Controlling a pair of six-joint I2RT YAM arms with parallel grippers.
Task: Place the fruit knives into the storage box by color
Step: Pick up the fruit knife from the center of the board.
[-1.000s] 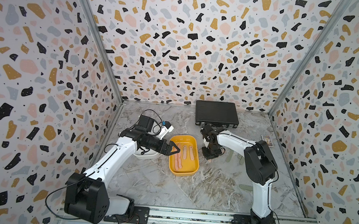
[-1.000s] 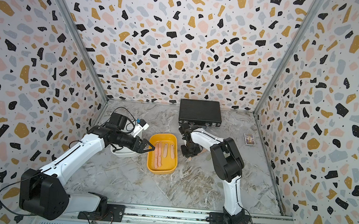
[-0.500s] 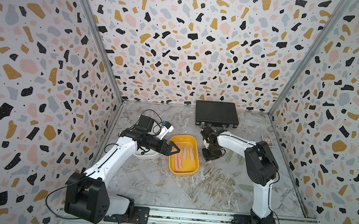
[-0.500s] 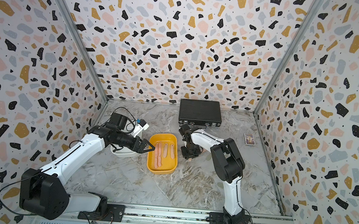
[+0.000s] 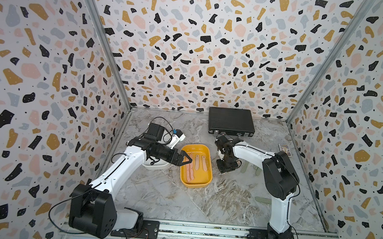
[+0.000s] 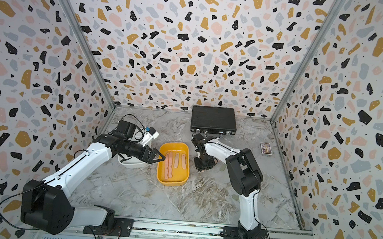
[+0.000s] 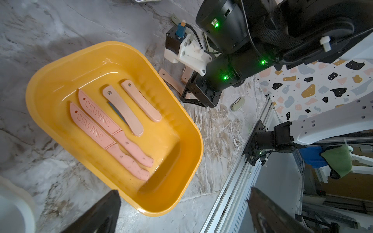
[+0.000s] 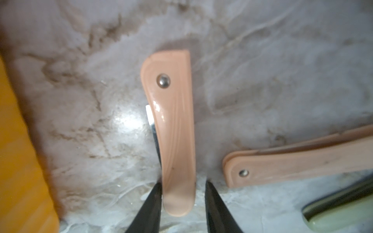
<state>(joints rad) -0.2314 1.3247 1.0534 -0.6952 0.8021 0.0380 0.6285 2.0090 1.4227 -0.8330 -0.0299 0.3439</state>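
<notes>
Pink fruit knife (image 8: 177, 131) | lay on the surface (image 8: 80, 100) just beside the yellow tub (image 8: 18, 141) | right fingers (image 8: 150, 209) had parted slightly, straddling it narrowly, ungripped | left fingers (image 7: 101, 211) wide, empty, at tub rim | regrasp judged necessary

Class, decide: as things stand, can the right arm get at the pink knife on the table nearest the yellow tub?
Probably yes: the open right gripper straddles the pink knife at its rounded end; nothing covers it, and the second pink knife lies apart.

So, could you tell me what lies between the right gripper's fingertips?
The rounded end of a pink knife, flat on the table; the right wrist view shows it.
</notes>
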